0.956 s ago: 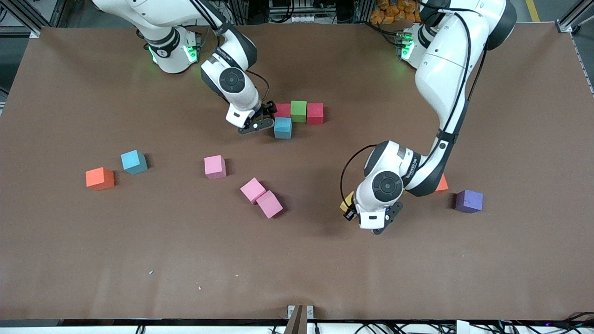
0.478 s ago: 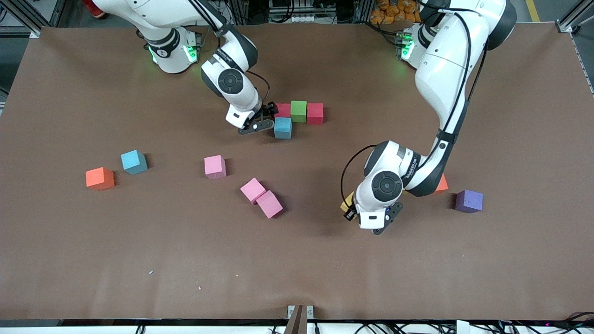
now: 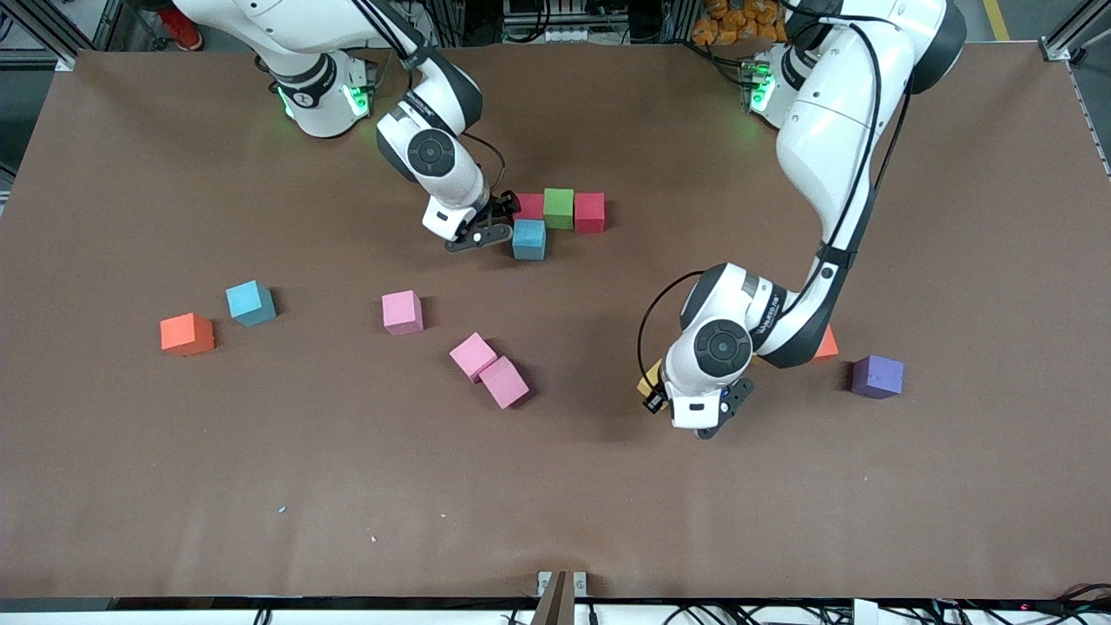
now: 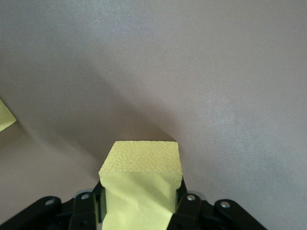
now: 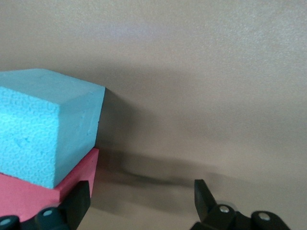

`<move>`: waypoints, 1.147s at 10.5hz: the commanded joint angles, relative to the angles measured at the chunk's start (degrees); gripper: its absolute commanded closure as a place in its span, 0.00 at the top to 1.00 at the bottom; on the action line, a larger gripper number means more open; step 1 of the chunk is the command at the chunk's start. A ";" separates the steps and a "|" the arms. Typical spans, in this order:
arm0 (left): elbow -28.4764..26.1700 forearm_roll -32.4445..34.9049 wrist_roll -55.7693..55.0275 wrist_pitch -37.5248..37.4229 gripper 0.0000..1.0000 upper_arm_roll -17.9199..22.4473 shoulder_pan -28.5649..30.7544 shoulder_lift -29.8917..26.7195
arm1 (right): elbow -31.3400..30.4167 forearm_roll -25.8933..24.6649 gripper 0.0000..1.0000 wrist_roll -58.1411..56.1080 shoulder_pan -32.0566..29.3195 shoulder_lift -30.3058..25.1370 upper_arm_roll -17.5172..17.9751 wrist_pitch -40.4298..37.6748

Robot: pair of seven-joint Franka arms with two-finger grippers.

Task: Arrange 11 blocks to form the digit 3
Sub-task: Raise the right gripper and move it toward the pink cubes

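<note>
My left gripper [image 3: 694, 401] is shut on a yellow block [image 4: 141, 179], low over the table toward the left arm's end. A second yellow piece [image 4: 4, 117] shows at the edge of the left wrist view, and a yellow corner [image 3: 647, 378] shows beside the hand in the front view. My right gripper [image 3: 483, 227] is open and empty [image 5: 142, 196], beside a light blue block [image 3: 529, 239]. That block lies against a row of red [image 3: 529, 206], green [image 3: 559, 208] and red [image 3: 589, 212] blocks. In the right wrist view the light blue block [image 5: 45, 122] stands before a red one [image 5: 38, 191].
Loose blocks lie nearer the camera: light blue [image 3: 250, 303], orange [image 3: 187, 334], and pink ones [image 3: 403, 312], [image 3: 473, 356], [image 3: 504, 382]. A purple block [image 3: 877, 376] and an orange one [image 3: 826, 345], half hidden by the left arm, lie toward the left arm's end.
</note>
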 commanded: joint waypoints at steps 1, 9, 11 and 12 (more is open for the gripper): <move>0.46 1.35 -0.40 -0.22 0.00 0.19 -0.21 0.32 | -0.23 1.63 0.96 -1.18 -0.56 0.01 0.70 0.55; 0.46 2.14 -0.40 -0.22 0.00 0.19 -0.21 0.24 | -0.06 2.42 0.95 -1.27 -0.56 0.01 0.78 0.55; 0.46 2.14 -0.40 -0.22 0.00 0.19 -0.21 0.24 | -0.14 2.42 0.96 -3.88 -0.73 -0.52 0.70 -0.15; 0.46 2.14 -0.40 -0.22 0.00 0.19 -0.21 0.15 | -0.14 2.42 0.97 -5.82 -1.08 -0.96 0.61 -0.51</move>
